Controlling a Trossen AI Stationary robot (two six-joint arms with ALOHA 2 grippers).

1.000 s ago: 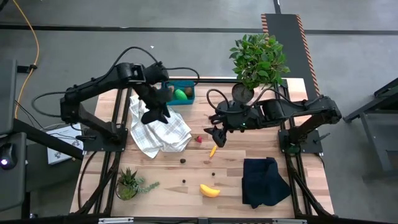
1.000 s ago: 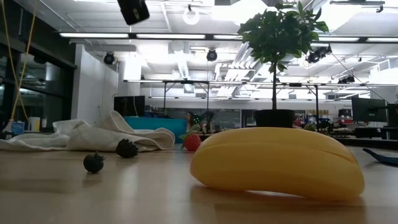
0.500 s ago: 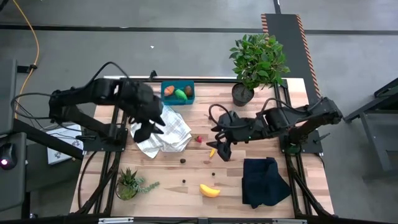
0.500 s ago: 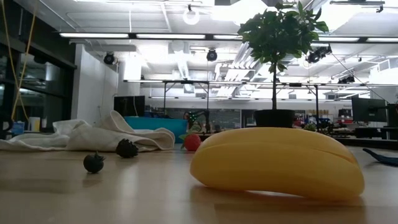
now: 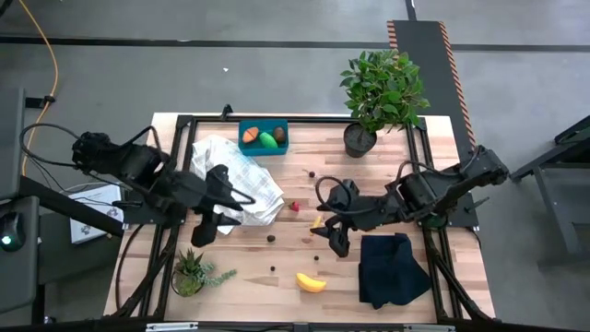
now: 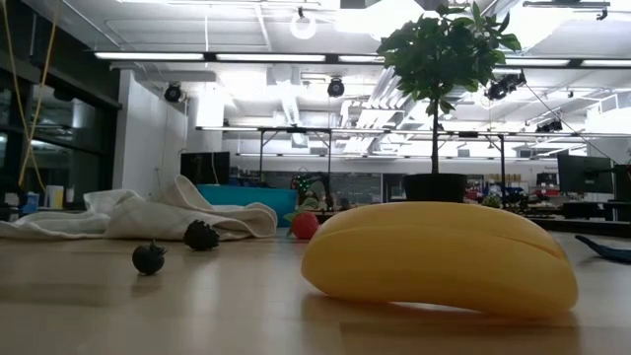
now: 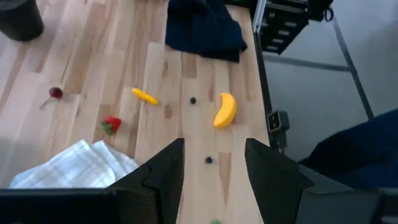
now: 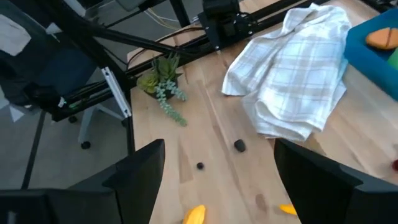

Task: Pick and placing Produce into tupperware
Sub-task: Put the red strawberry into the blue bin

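Right gripper (image 5: pixel 334 238) part-open, empty, low centre-right in the high view beside small yellow piece (image 5: pixel 316 222); left gripper (image 5: pixel 205 228) part-open, empty, centre-left; tupperware (image 5: pixel 263 137) top centre with three pieces, banana (image 5: pixel 311 282) low; risk: nudging that loose piece away.

The right gripper (image 5: pixel 334 238) hangs with jaws apart just beside the carrot (image 5: pixel 316 222), the folded cloth (image 5: pixel 392 268) on its other side. The banana (image 5: pixel 311 282) lies nearer the table's front edge, the strawberry (image 5: pixel 295 206) beyond the carrot. The left gripper (image 5: pixel 205 229) sits at the towel's (image 5: pixel 241 180) edge, the small plant (image 5: pixel 190 270) just before it. The box (image 5: pixel 264 137), behind the towel, holds three pieces.
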